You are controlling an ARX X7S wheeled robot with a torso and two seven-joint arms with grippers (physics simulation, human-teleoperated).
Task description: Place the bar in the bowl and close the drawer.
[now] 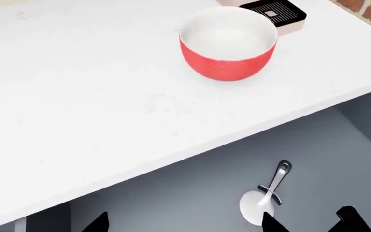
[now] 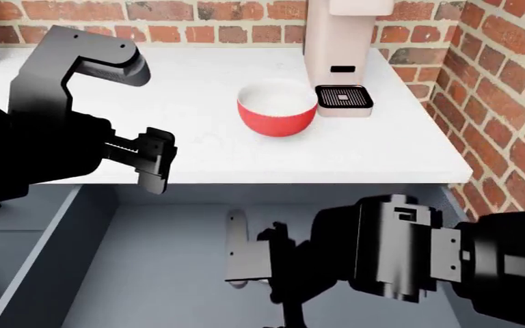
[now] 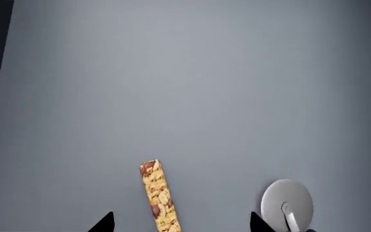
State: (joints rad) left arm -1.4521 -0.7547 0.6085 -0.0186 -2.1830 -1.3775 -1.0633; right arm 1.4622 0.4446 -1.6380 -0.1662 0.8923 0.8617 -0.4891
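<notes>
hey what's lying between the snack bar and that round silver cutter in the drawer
Nothing. In the right wrist view, only bare grey drawer floor separates the bar from the cutter.

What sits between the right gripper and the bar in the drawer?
Nothing visible. In the right wrist view the bar lies bare on the drawer floor between the right gripper fingertips. The pizza cutter lies off to one side.
</notes>
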